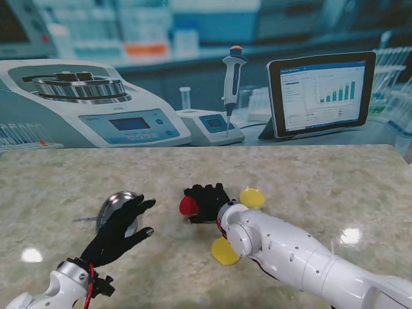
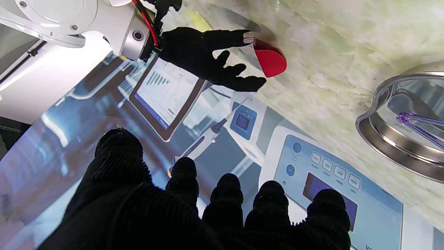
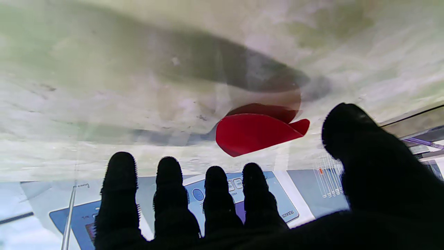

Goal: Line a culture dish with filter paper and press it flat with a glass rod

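Observation:
The culture dish [image 1: 114, 205], a shallow shiny round dish, stands left of the table's middle; its rim [image 2: 388, 146] also shows in the left wrist view. A thin glass rod [image 2: 421, 125] lies across it, one end poking out to the left [image 1: 84, 220]. My left hand [image 1: 119, 230] hovers over the dish's nearer side, fingers spread, holding nothing. A red filter paper disc [image 1: 188, 206] lies to the dish's right, one edge curled up [image 3: 256, 133]. My right hand [image 1: 207, 202] is just right of it, open, with a fingertip [image 2: 248, 36] at the disc's edge.
Two yellow paper discs lie near my right arm, one farther from me [image 1: 252, 197] and one nearer [image 1: 225, 252], partly under the white forearm [image 1: 290, 254]. Behind the table's far edge stands a printed lab backdrop [image 1: 206, 77].

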### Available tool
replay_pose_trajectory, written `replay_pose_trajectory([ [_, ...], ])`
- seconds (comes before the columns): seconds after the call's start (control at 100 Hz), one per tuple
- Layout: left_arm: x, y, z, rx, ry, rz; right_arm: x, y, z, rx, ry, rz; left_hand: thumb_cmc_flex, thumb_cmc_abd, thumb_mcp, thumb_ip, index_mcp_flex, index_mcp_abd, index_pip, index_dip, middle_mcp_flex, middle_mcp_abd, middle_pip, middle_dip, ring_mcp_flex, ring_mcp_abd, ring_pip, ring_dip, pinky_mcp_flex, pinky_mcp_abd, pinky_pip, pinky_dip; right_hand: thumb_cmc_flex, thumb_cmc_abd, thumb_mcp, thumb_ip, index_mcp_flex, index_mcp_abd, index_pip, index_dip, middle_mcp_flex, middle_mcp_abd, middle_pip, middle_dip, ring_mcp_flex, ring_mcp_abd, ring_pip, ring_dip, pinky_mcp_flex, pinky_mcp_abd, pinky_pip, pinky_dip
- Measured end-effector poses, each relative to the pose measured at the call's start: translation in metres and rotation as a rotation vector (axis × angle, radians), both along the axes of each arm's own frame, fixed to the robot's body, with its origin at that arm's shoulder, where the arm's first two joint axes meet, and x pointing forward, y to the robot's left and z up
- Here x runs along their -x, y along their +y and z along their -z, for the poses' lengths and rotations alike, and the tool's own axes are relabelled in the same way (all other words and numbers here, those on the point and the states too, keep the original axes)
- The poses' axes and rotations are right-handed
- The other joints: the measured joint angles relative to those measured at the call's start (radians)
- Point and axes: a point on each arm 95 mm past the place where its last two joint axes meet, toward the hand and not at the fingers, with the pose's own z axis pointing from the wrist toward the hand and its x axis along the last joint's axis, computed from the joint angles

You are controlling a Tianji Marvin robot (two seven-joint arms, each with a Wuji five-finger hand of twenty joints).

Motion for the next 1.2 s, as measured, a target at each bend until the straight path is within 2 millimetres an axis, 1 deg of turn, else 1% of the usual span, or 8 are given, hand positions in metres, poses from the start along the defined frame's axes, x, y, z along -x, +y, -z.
replay_pose_trajectory([
  [0.16,0.0000,0.0005,-0.0001,-0.001,0.000,-0.003,0.0009,0.0014,0.0008,0.012,0.007,-0.010,0.000,0.000,0.000,0.000,0.000,0.000,0.002,0.000,0.000,0.000,0.000,0.000,0.000,0.000,0.000,0.000,0.000,0.000,0.000,0.000,0.000,-0.023,0.013,0.000,0.003,0.003,0.008,0.001,0.000,0.000,0.001,0.000,0.000,0.000,0.000,0.000,0.000,0.000,0.000,0.000],
  [0.37,0.0002,0.0009,-0.0001,0.000,0.004,-0.005,0.0012,0.0024,0.0012,0.021,0.010,-0.014,0.000,0.000,0.000,0.000,0.000,0.000,0.002,0.000,0.000,0.000,0.000,0.017,0.000,0.000,0.000,0.001,0.000,0.000,0.000,0.000,0.000,-0.023,0.023,-0.006,0.020,0.008,0.010,0.003,0.000,0.000,0.014,0.000,0.000,0.000,0.000,0.000,0.000,0.000,0.000,0.000],
  [0.67,0.0008,0.0023,0.0004,-0.002,0.007,-0.010,0.0009,0.0025,0.0032,0.033,-0.011,-0.014,0.000,0.000,0.000,0.000,0.000,0.000,0.002,0.000,0.000,0.000,0.000,0.017,0.000,0.000,0.000,0.001,0.000,0.000,0.000,0.000,0.001,-0.023,0.048,-0.007,0.009,-0.002,0.105,0.103,0.000,0.000,0.047,0.033,0.000,0.000,0.003,0.022,0.016,0.000,0.009,0.006],
  [0.71,0.0009,0.0025,0.0005,-0.003,0.008,-0.011,0.0007,0.0025,0.0034,0.033,-0.016,-0.013,0.000,0.000,0.000,0.000,0.000,0.000,0.003,0.000,0.000,0.000,0.000,0.017,0.000,0.000,0.000,0.001,0.000,0.000,0.000,0.000,0.001,-0.023,0.048,-0.007,-0.002,-0.003,0.094,0.116,0.000,0.000,0.063,0.042,0.001,0.000,0.036,0.029,0.019,0.000,0.019,0.014],
  [0.89,0.0015,0.0034,0.0009,-0.003,0.011,-0.014,-0.0007,0.0032,0.0052,0.028,-0.030,-0.005,0.000,0.000,0.000,0.000,0.000,0.000,0.003,0.000,0.000,0.000,0.000,0.017,0.000,0.000,0.000,0.001,0.000,0.000,0.000,0.000,0.001,-0.024,0.058,-0.007,-0.013,-0.004,0.134,0.173,0.000,0.000,0.083,0.080,0.001,0.000,0.031,0.036,0.027,0.000,0.039,0.027],
  [0.96,0.0015,0.0040,0.0009,-0.003,0.011,-0.016,-0.0008,0.0038,0.0060,0.031,-0.031,-0.004,0.000,0.000,0.000,0.000,0.000,0.000,0.003,0.000,0.000,0.000,0.000,0.017,0.000,0.000,0.000,0.001,0.000,0.000,0.000,0.000,0.001,-0.024,0.058,-0.007,-0.013,-0.004,0.132,0.176,0.000,0.000,0.084,0.085,0.002,0.000,0.057,0.038,0.030,0.000,0.044,0.028],
  [1.03,0.0015,0.0045,0.0009,-0.004,0.011,-0.017,-0.0011,0.0042,0.0067,0.033,-0.033,-0.001,0.000,0.000,0.000,0.000,0.000,0.000,0.003,0.000,0.000,0.000,0.000,0.017,0.000,0.000,0.000,0.001,0.000,0.000,0.000,0.000,0.001,-0.024,0.058,-0.007,-0.023,-0.002,0.089,0.237,0.000,0.000,0.086,0.111,0.002,0.000,0.057,0.045,0.031,0.000,0.046,0.039],
  [1.2,0.0015,0.0059,0.0007,-0.004,0.011,-0.021,-0.0022,0.0047,0.0082,0.036,-0.031,0.009,0.000,0.000,0.000,0.000,0.000,0.000,0.003,0.000,0.000,0.000,0.000,0.017,0.000,0.000,0.000,0.001,0.000,0.000,0.000,0.000,0.001,-0.024,0.058,-0.007,-0.023,0.013,0.027,0.246,0.000,0.000,0.086,0.113,0.002,0.006,0.057,0.045,0.035,0.000,0.054,0.040],
])
